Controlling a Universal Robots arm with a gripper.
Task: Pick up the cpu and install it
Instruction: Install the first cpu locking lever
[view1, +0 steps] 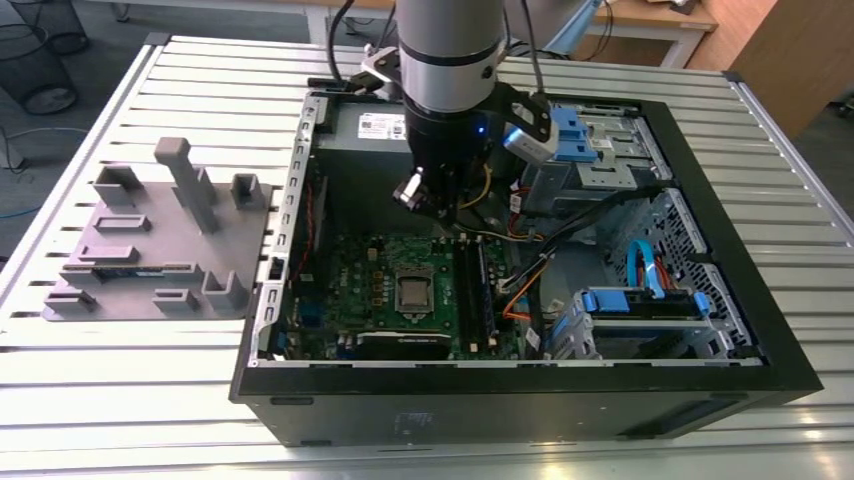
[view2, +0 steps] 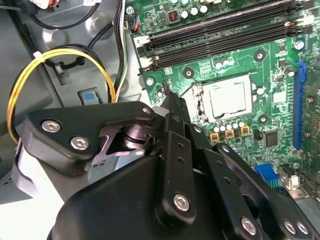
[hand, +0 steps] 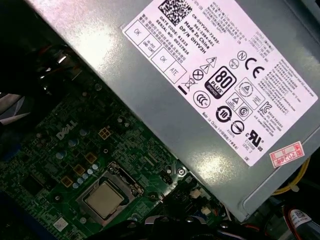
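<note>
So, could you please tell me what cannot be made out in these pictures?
- Exterior view: the arm hides part of the board; the cpu is too small to judge its seating.
- Second wrist view: the gripper covers part of the board.
- First wrist view: the power supply hides the board beneath.

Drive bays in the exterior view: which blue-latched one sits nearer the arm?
The upper drive bay, at the case's far corner beside the arm's black wrist. The other blue-railed bay sits toward the case's near edge, on the exterior view's right.
</note>
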